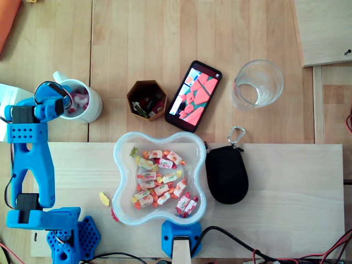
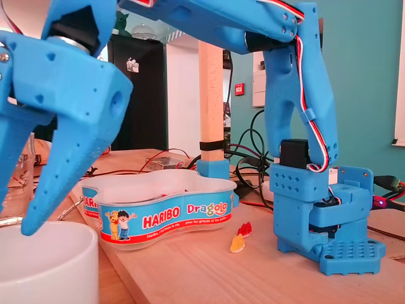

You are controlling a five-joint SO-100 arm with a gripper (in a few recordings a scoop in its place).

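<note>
My blue gripper (image 1: pixel 67 102) hangs over a white mug (image 1: pixel 83 102) at the left of the overhead view. In the fixed view the gripper (image 2: pixel 14 215) is close up. Its fingers (image 2: pixel 60 164) are nearly closed just above the mug's rim (image 2: pixel 47 253). Pink and red wrapped sweets lie inside the mug. A clear Haribo tub (image 1: pixel 122 159) (image 2: pixel 158 215) with several wrapped sweets stands at the middle of the light board.
A yellow sweet (image 1: pixel 104 198) (image 2: pixel 238 243) and a red one (image 2: pixel 247 228) lie loose beside the tub. Behind it are a brown hexagonal cup (image 1: pixel 147 100), a phone (image 1: pixel 194 95) and a clear glass (image 1: pixel 257 83). A black pouch (image 1: pixel 226 174) lies right of the tub.
</note>
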